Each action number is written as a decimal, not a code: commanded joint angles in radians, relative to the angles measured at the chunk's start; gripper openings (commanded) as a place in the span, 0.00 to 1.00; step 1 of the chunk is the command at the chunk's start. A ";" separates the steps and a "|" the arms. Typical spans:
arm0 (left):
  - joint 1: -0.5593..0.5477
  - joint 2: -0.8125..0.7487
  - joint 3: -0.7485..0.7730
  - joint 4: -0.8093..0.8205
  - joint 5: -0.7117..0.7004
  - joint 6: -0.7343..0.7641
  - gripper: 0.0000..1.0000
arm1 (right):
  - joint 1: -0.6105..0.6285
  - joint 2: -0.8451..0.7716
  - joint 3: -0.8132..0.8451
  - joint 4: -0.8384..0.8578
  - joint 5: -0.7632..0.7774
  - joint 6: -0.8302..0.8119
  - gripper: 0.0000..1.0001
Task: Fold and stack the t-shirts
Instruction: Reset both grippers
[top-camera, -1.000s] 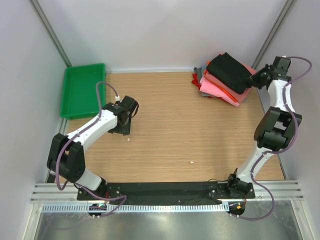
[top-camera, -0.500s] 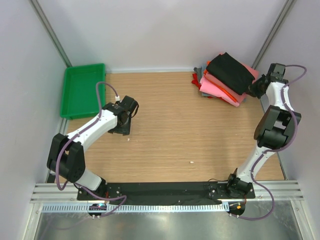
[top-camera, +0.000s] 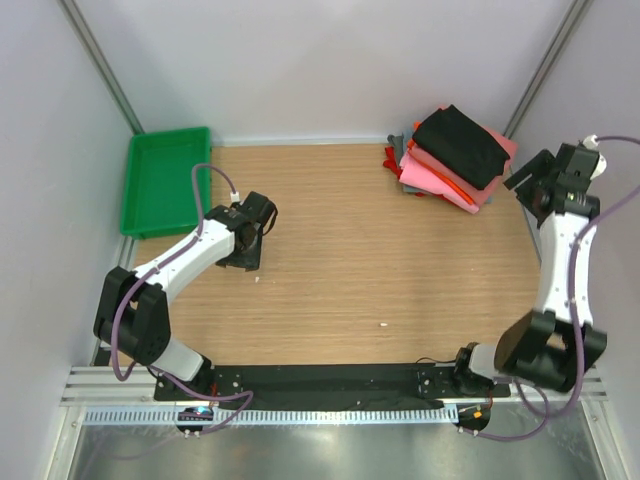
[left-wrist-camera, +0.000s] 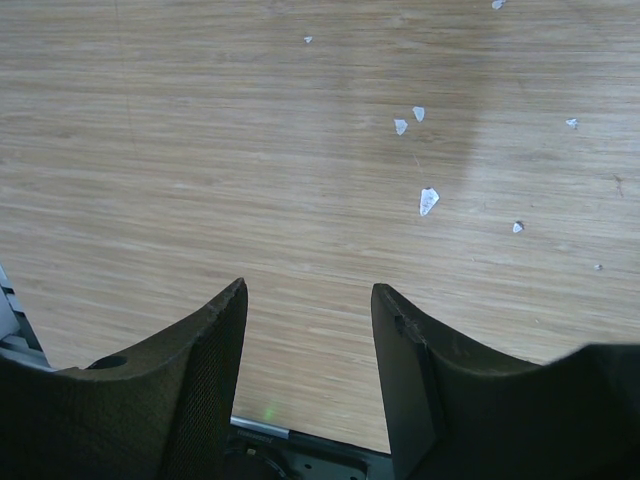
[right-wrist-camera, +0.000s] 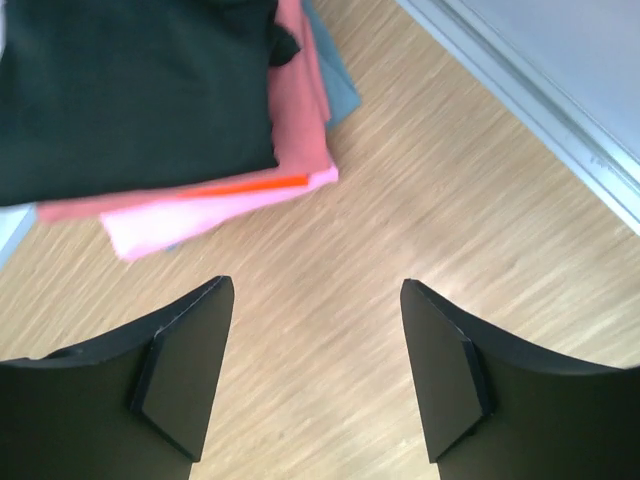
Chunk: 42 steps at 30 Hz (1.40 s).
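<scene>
No writing to read

We find no text, label, brand, number or sign that we can make out in any view. The black shirt on top of the stack, the folded shirts under it and the green tray show only plain colour.

Black t-shirt folded, lying flat on top of stack, far right corner of table; under it salmon-pink shirt, orange shirt sliver, pink shirt, red shirt, grey shirt, edges staggered
</scene>
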 joint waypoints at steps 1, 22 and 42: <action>-0.005 -0.036 0.028 0.005 0.007 -0.009 0.54 | 0.011 -0.167 -0.133 0.019 -0.049 -0.023 0.74; -0.018 -1.012 -0.597 0.870 -0.117 0.336 0.82 | 0.383 -0.596 -0.647 0.171 -0.238 0.084 0.80; 0.375 -0.508 -0.993 1.663 -0.015 0.169 0.99 | 0.436 -0.748 -0.772 0.274 -0.268 0.112 0.86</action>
